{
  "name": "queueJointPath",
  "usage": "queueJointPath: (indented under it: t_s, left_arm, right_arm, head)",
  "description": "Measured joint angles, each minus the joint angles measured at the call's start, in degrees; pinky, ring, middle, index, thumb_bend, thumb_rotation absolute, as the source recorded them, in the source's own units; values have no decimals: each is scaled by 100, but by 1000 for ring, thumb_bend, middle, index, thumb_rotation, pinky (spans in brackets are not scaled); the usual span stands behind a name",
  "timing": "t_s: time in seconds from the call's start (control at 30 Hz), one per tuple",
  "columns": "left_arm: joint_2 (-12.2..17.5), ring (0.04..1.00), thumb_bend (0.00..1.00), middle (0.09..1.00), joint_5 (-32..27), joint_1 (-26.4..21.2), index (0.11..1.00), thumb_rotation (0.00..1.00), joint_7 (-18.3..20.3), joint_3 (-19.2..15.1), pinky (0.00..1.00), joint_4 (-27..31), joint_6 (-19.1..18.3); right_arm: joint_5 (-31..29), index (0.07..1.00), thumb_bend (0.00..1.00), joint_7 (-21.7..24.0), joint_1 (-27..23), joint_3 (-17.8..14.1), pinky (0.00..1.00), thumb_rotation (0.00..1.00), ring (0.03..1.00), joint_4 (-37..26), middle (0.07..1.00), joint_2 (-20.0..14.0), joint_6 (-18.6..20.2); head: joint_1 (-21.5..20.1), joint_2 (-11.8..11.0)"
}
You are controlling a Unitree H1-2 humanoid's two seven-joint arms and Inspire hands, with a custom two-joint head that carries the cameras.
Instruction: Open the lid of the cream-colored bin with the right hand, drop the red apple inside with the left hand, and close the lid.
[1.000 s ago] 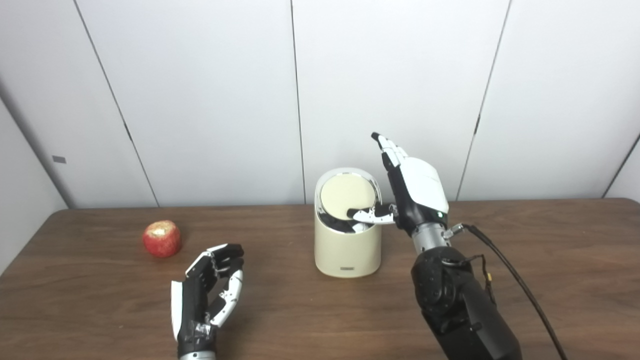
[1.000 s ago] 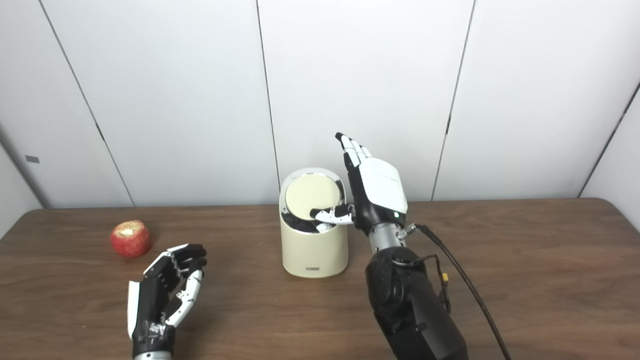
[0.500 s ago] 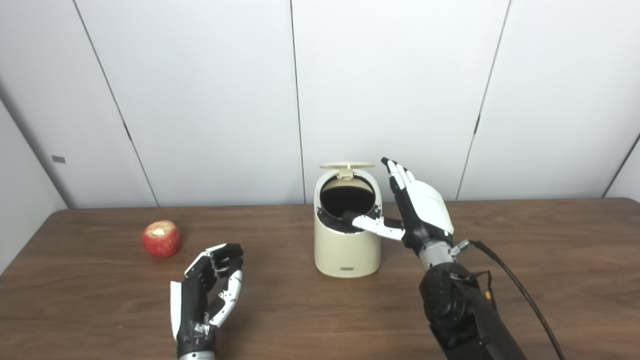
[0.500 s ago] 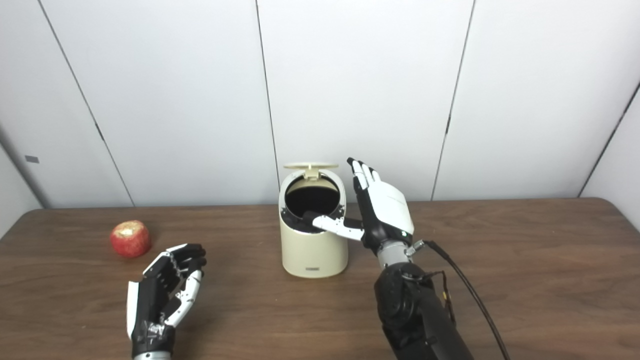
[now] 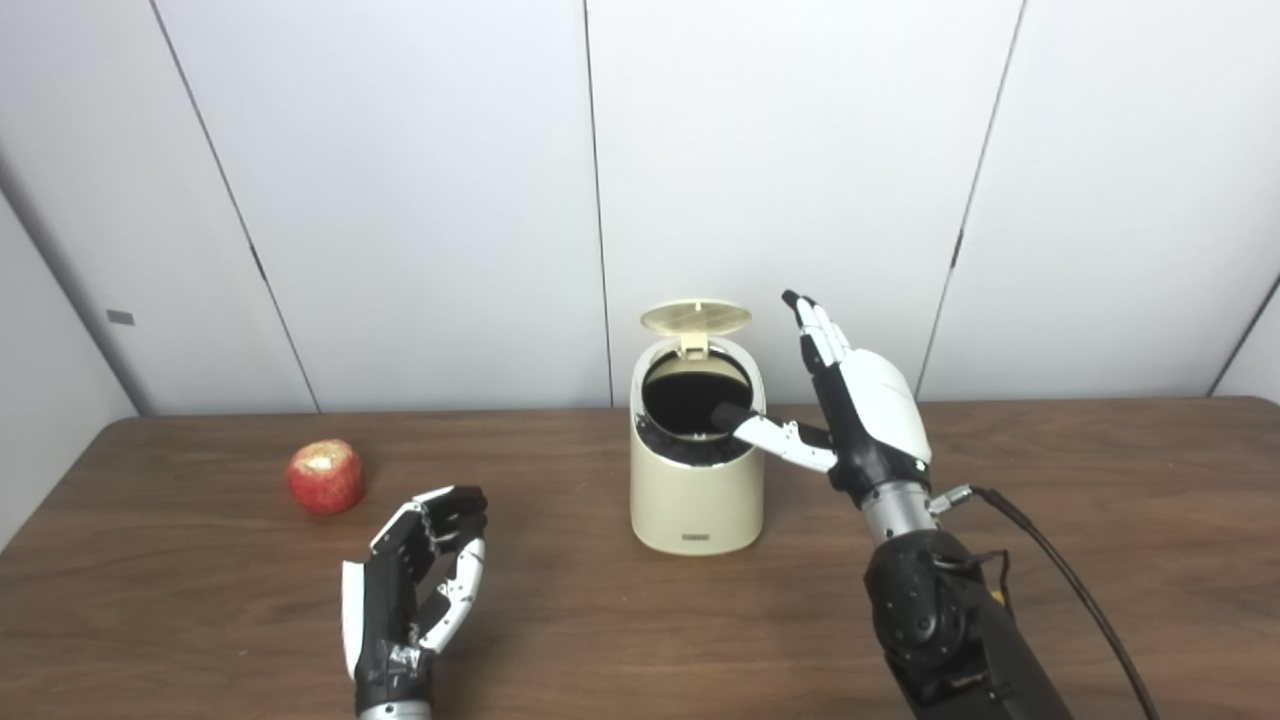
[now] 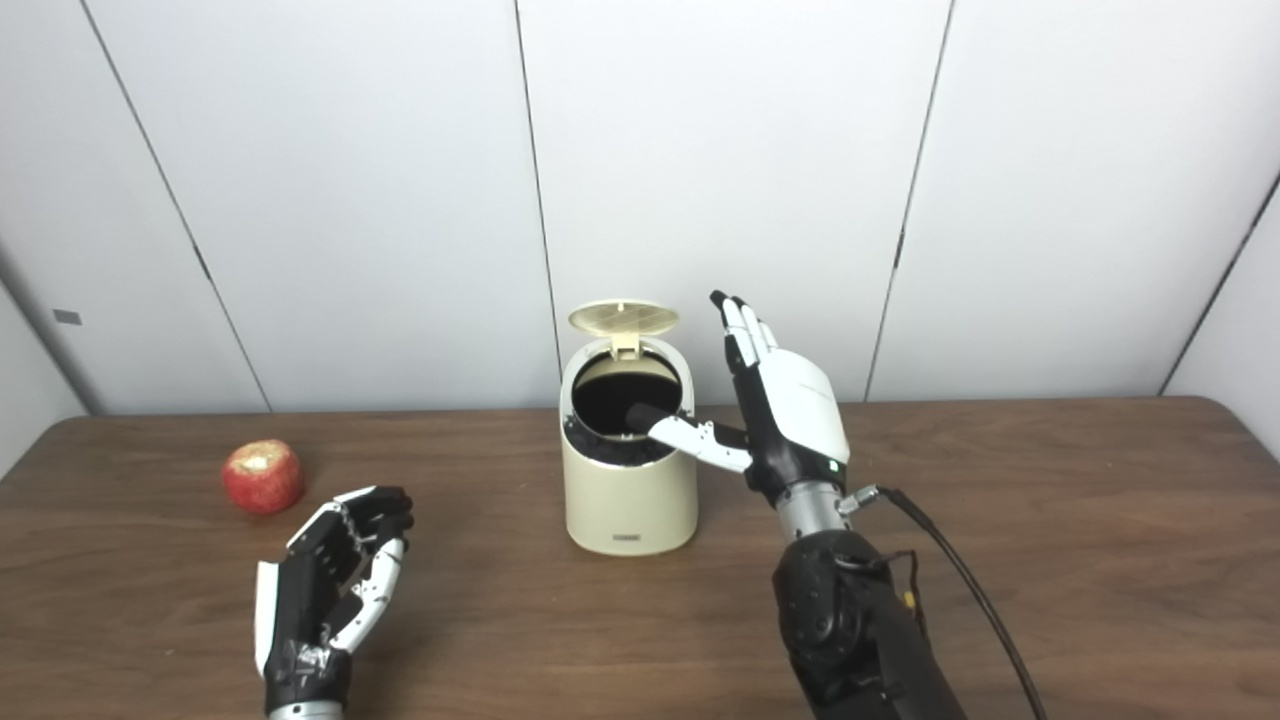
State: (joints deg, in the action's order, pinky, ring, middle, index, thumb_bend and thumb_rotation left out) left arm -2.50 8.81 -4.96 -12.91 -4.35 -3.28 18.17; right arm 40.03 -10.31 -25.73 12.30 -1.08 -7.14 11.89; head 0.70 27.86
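— What does the counter [image 5: 1100, 440] look like, and the room behind it?

— Dark brown wood grain, running the full width. Behind it stands a wall of plain white panels [image 5: 400, 200] split by thin dark seams, some of them slanted.

— And the cream-colored bin [image 5: 697, 490]?

— It stands upright near the middle of the counter, toward the back edge. Its lid [image 5: 696, 317] is tipped up on the rear hinge, and the round mouth below shows dark.

— Where is the right hand [image 5: 860, 410]?

— Just to the right of the bin, holding nothing, fingers straight and pointing up, thumb stretched out sideways so its tip sits over the bin's opening. A black cable [image 5: 1060, 570] trails from the wrist across the counter.

— The red apple [image 5: 324, 477]?

— On the counter, well to the left of the bin, resting alone with a pale patch on top.

— And the left hand [image 6: 330, 590]?

— Low at the front, near the apple but apart from it — fingers loosely curled and spread, gripping nothing.
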Motion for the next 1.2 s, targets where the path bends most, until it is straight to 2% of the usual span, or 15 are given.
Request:
queueJointPath:
  t_s: [0.1,0.13,0.2,0.23,0.27,0.3,0.37,0.5,0.6,0.7,0.87,0.93,1.2]
  left_arm:
    - [9,619,252,643,-3,-13,635,164,0,0,552,-20,8]
    - [11,619,249,643,-3,-14,635,161,-1,-2,550,-22,9]
    - [20,617,252,642,-4,-21,633,158,1,-2,549,-32,11]
    - [20,617,254,642,-8,-24,633,159,0,-2,549,-35,11]
    - [20,615,251,641,-10,-25,632,158,0,-3,546,-36,12]
    - [20,613,250,638,-11,-27,628,148,-2,-4,542,-37,11]
    - [20,614,250,638,-11,-27,627,128,-5,-7,542,-37,14]
    - [28,613,244,637,-21,-27,627,103,-4,-16,538,-41,19]
    - [33,613,249,637,-24,-27,627,137,-2,-15,542,-43,40]
    - [45,618,258,638,-24,-23,630,170,-2,-26,548,-43,40]
    - [46,617,244,638,-24,-36,627,136,-18,-29,548,-68,88]
    - [47,620,241,640,-30,-39,630,135,-21,-30,551,-74,92]
    - [63,616,250,639,-32,-50,629,161,-24,-30,543,-99,93]
  right_arm:
    - [-158,963,806,-134,346,-148,797,893,907,-277,956,0,-307]
    - [-197,945,736,-167,442,-191,785,881,894,-305,942,0,-390]
    - [-319,891,526,-302,641,-323,738,816,857,-309,900,2,-592]
    - [-398,877,469,-365,726,-406,725,800,847,-327,888,2,-705]
    - [-483,854,403,-427,813,-474,706,763,830,-342,867,2,-814]
    - [-555,824,343,-504,917,-559,678,652,803,-359,837,2,-951]
    - [-724,789,288,-696,1103,-696,660,548,773,-325,802,-7,-1340]
    - [-1006,760,242,-896,1368,-865,646,487,750,16,774,-162,-2164]
    - [-1172,736,247,-1011,1539,-909,613,530,722,326,750,-336,-2904]
    - [-1213,726,255,-1150,1737,-970,612,490,713,390,736,-344,-3381]
    - [-1208,697,273,-1274,1842,-1078,598,431,701,396,717,-317,-3597]
    - [-1235,703,274,-1335,1859,-1064,597,360,701,381,717,-330,-3639]
    - [-1382,703,267,-1687,1868,-953,567,296,676,411,706,-391,-3674]
  head:
    - [-17,-9]
    - [-26,-9]
    - [-26,-17]
    - [-18,-18]
    - [-18,-18]
    - [-26,-9]
    - [-44,-9]
    - [-44,0]
    - [-53,9]
    - [-62,18]
    - [-70,18]
    - [-53,9]
    - [-79,0]
